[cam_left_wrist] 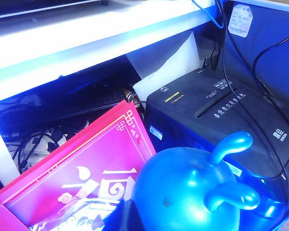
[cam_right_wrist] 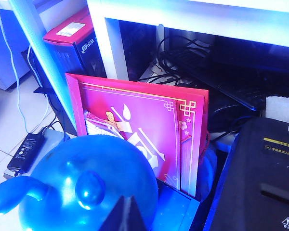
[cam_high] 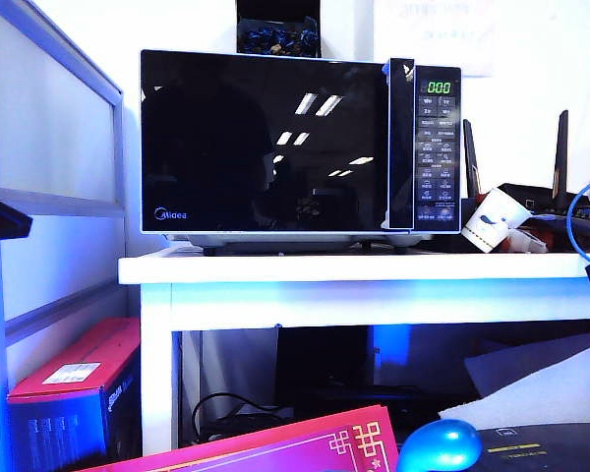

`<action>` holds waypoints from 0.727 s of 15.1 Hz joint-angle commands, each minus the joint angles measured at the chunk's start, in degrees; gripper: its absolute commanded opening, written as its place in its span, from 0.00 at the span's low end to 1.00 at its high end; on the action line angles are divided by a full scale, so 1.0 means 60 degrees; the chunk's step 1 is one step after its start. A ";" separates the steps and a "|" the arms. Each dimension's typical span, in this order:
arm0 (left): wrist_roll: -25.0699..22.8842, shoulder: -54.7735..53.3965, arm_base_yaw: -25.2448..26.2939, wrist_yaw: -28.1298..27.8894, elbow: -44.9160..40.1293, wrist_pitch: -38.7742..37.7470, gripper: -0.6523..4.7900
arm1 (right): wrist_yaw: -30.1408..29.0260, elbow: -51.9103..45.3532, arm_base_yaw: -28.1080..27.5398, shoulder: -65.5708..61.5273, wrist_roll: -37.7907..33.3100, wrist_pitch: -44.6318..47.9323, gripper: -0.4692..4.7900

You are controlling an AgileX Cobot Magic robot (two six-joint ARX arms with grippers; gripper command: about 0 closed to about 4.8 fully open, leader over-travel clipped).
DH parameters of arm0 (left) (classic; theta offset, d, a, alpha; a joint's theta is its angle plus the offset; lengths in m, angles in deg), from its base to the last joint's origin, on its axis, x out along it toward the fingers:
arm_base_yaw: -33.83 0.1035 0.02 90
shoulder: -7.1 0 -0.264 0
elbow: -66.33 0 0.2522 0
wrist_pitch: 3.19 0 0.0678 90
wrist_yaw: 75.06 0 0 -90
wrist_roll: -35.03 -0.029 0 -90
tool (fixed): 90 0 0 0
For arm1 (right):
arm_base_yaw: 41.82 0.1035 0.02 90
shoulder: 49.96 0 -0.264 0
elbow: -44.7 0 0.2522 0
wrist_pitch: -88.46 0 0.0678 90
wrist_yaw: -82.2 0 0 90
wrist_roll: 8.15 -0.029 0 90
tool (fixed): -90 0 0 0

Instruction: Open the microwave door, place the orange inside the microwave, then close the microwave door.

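Note:
The black-and-silver microwave point(cam_high: 300, 143) stands on the white table point(cam_high: 354, 267). Its glossy black door point(cam_high: 265, 138) is shut flat against the front, beside the handle strip point(cam_high: 401, 143) and keypad point(cam_high: 438, 157). The orange is out of view. Dark gripper tips show at the left and right edges of the exterior view. My left gripper point(cam_left_wrist: 128, 216) is a single dark wedge low over a shiny blue rounded object point(cam_left_wrist: 192, 192), fingers together with nothing in them. My right gripper point(cam_right_wrist: 125, 202) is also shut and empty, its tips over the same blue object point(cam_right_wrist: 86, 187), well below the table.
Under the table stand a red gift bag point(cam_right_wrist: 139, 130), a black shredder point(cam_left_wrist: 212, 110), a red box point(cam_high: 74, 379) and loose cables. A paper cup point(cam_high: 497, 218) lies on its side to the right of the microwave. A frosted partition point(cam_high: 49, 147) borders the left.

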 commanded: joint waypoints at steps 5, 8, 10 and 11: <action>-0.0036 -0.0015 0.0000 -0.0033 -0.0011 0.0066 0.11 | 0.0007 -0.0044 0.0000 0.0007 -0.0025 -0.0004 0.09; -0.0036 0.0146 0.0000 -0.0033 -0.0011 0.0036 0.11 | 0.0007 -0.0044 0.0000 0.0007 -0.0025 -0.0004 0.09; -0.0036 0.0634 0.0025 -0.0025 -0.0007 0.0069 0.11 | -0.0004 -0.0044 0.0000 0.0011 -0.0025 -0.0004 0.09; -0.0033 0.0648 0.0200 -0.0025 -0.0007 0.0146 0.11 | -0.0011 -0.0044 0.0004 0.0011 -0.0025 -0.0004 0.09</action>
